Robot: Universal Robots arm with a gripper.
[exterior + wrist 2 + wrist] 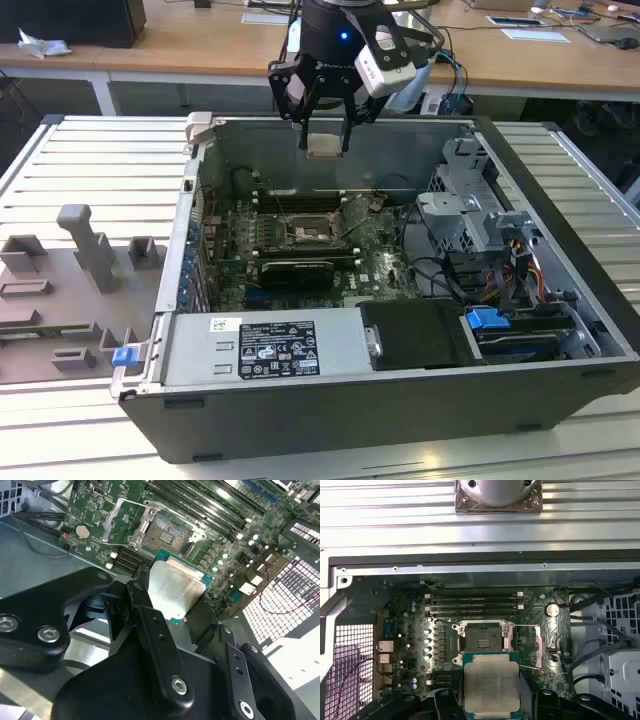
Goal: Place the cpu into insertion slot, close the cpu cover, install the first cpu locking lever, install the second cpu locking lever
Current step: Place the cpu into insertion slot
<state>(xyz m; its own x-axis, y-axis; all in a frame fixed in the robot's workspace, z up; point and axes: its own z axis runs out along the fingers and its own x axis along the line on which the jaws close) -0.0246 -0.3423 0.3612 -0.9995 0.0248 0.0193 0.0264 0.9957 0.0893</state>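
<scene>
My gripper (325,135) hangs above the open computer case (180,260), over its motherboard, shut on the cpu (323,146). The cpu is a flat square chip with a pale metal top, and in both wrist views it sits between the black fingers (142,595), cpu (177,592) (491,690). Below it on the motherboard lies the insertion slot (305,232) (167,530) (481,641), a dark square socket with nothing in it. The cpu cover (116,521) (539,642) stands swung open beside the socket. A thin wire lever (522,626) sticks out near it.
Long memory slots (475,604) run beside the socket. A black ribbed card (295,272) lies in front of it, then the grey power supply (270,345). A drive cage (465,215) with cables is on the exterior view's right. Grey fixtures (90,245) stand on the table (60,170) outside the case.
</scene>
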